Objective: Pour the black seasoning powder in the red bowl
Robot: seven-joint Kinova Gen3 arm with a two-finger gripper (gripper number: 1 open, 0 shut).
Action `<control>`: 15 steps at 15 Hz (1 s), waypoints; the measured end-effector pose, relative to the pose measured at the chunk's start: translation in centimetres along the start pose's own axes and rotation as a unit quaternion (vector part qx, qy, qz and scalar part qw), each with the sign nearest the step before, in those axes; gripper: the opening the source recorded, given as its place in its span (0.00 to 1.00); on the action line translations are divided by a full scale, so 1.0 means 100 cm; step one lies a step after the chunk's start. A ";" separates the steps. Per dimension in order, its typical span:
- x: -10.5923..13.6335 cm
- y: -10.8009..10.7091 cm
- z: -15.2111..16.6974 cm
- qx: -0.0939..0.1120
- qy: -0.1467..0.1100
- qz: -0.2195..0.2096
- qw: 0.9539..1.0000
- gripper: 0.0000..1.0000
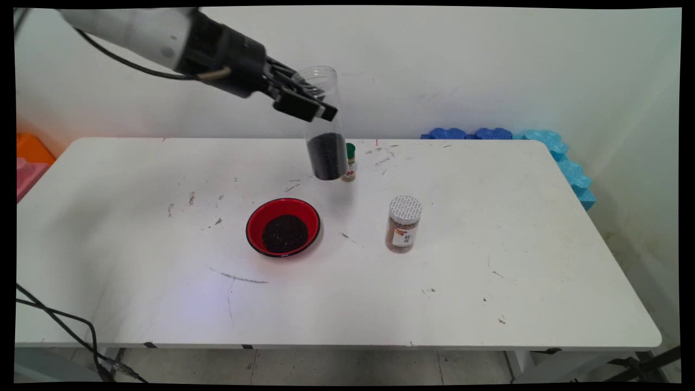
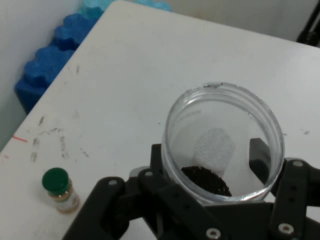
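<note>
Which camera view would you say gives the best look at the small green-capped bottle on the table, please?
The hand view: the green-capped bottle stands fully exposed on the white table. In the main view the clear jar, held by the end effector, hides the left edge of the bottle.

fixed camera overlooking table (image 1: 488, 282) toward wall — hand camera close, downward
</note>
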 end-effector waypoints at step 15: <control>-0.049 0.043 -0.102 -0.057 -0.049 -0.010 0.997 0.00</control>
